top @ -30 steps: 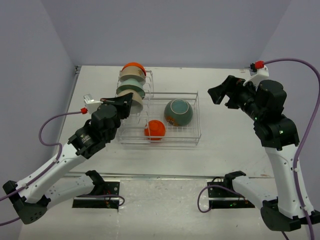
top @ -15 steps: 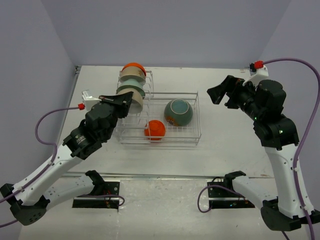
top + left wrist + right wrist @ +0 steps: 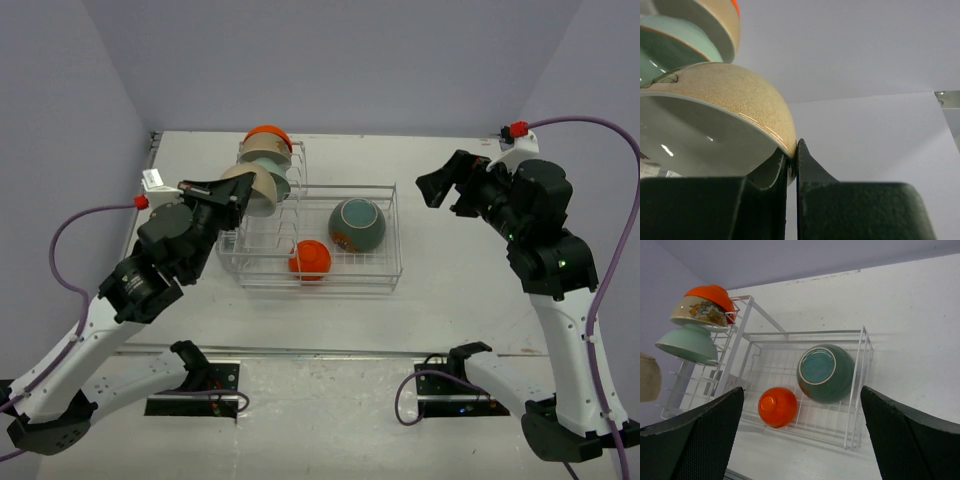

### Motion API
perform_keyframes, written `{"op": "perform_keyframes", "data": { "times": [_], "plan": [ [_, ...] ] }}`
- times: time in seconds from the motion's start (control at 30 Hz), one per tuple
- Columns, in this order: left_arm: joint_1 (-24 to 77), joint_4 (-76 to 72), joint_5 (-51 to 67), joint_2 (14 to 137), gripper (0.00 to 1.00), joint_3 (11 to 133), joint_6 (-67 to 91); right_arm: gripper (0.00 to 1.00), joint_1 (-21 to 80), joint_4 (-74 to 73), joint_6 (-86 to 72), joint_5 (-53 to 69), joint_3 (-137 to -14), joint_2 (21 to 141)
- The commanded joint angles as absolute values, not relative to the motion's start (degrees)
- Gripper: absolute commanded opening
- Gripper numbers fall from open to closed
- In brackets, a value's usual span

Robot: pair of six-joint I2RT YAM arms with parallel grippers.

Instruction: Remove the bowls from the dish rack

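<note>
The cream bowl [image 3: 725,100] is clamped at its rim by the left pincer [image 3: 792,151]; the right pincer [image 3: 801,390] is held apart.

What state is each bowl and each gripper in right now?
speckled cream bowl: held by its rim, tilted
left gripper: shut on the speckled cream bowl
pale green bowl: on edge in the dish rack slots
orange floral bowl: on edge in slots
teal bowl: upside down in basket
small orange bowl: upside down in basket
right gripper: open, empty
</note>
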State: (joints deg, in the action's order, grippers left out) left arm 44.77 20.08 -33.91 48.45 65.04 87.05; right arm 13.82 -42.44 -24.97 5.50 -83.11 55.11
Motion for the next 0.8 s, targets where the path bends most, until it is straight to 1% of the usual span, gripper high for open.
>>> {"op": "perform_keyframes", "data": {
  "times": [0.0, 0.03, 0.1, 0.13, 0.2, 0.23, 0.3, 0.33, 0.4, 0.43, 0.6, 0.67, 0.77],
  "plan": [
    [45.0, 23.0, -37.9, 46.7, 0.00, 75.1, 80.3, 0.99, 14.1, -41.1, -24.3, 4.8, -83.7, 55.0],
    [45.0, 25.9, -40.3, 47.0, 0.00, 80.0, 79.2, 0.99, 14.0, -41.1, -24.4, 4.8, -83.8, 54.8],
    [44.9, 34.5, -44.1, 47.6, 0.00, 84.9, 75.4, 0.99, 14.0, -41.4, -24.3, 4.7, -83.9, 55.0],
    [44.9, 39.2, -45.6, 48.0, 0.00, 89.2, 73.2, 0.99, 14.1, -41.4, -24.3, 4.7, -84.1, 55.0],
    [44.9, 44.6, -50.1, 48.5, 0.00, 93.8, 70.8, 0.99, 14.1, -41.7, -24.1, 4.8, -84.7, 55.4],
    [44.9, 51.6, -51.8, 49.8, 0.00, 99.1, 70.3, 0.99, 14.1, -42.0, -24.1, 5.0, -84.9, 55.5],
    [44.9, 58.0, -56.6, 51.7, 0.00, 104.7, 68.6, 0.99, 14.1, -42.2, -24.4, 5.1, -85.4, 56.0],
    [44.9, 65.6, -58.3, 54.2, 0.00, 110.1, 68.3, 0.99, 14.1, -42.2, -24.6, 6.0, -85.4, 56.1],
    [44.9, 72.7, -63.2, 56.6, 0.00, 113.3, 68.6, 0.99, 14.1, -41.9, -24.8, 7.6, -85.4, 56.5],
    [44.9, 75.4, -64.3, 57.7, 0.00, 113.7, 67.6, 0.99, 14.1, -41.8, -25.0, 8.0, -85.5, 56.9],
    [44.8, 75.4, -67.8, 58.0, 0.00, 103.4, 67.6, 0.99, 14.2, -43.0, -26.0, 12.1, -87.3, 59.4],
    [44.7, 75.1, -68.0, 59.9, 0.00, 102.0, 67.3, 0.99, 14.1, -42.6, -26.4, 13.0, -87.4, 59.7],
    [41.8, 70.4, -67.2, 61.6, 0.00, 98.6, 61.7, 0.99, 14.1, -42.7, -26.3, 13.5, -87.9, 59.7]
  ]
}}
